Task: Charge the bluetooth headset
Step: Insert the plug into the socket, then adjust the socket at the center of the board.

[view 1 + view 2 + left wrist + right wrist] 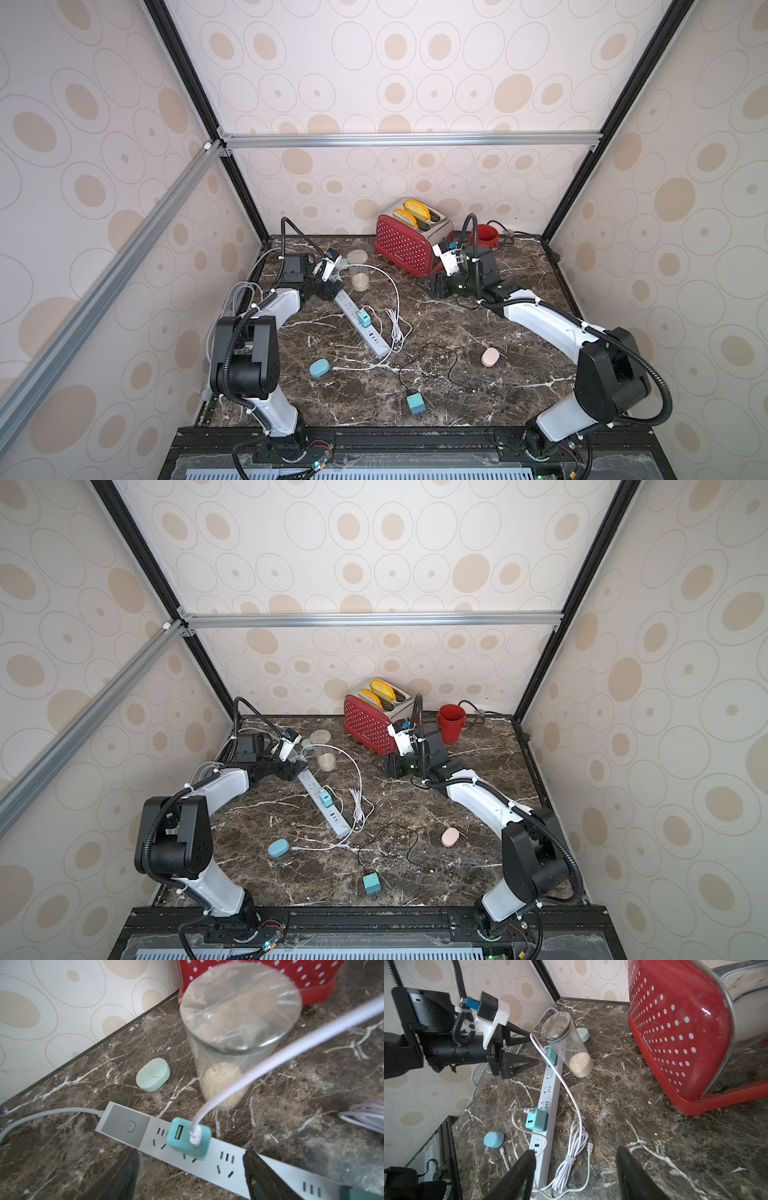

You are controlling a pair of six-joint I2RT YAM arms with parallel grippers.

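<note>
Wiring stage of the charging job: no case has been picked up. The left gripper (534, 1047), jaws apart and empty, hovers just above the switch end of the strip (548, 1088). It is close to the adapter (188, 1138), which sits in a socket with the white cable (572, 1097) plugged in. The right gripper (575, 1150), jaws also apart and empty, hangs beside the toaster (403, 245), to the right of the cable's coiled slack.

The power side looks seated and the case side undone. The next move likely calls for pinching the loose plug (591, 1144), which lies on the table (478, 395) beside the coil. It then has to go into a small port, a fine, well-aligned push with the case braced.

The mint case (153, 1074), a smooth shut pebble, lies near the back wall just beside the jar (228, 1043). A blue case (319, 368) and a pink case (490, 356) lie nearer the front. Which one is meant cannot be told.
</note>
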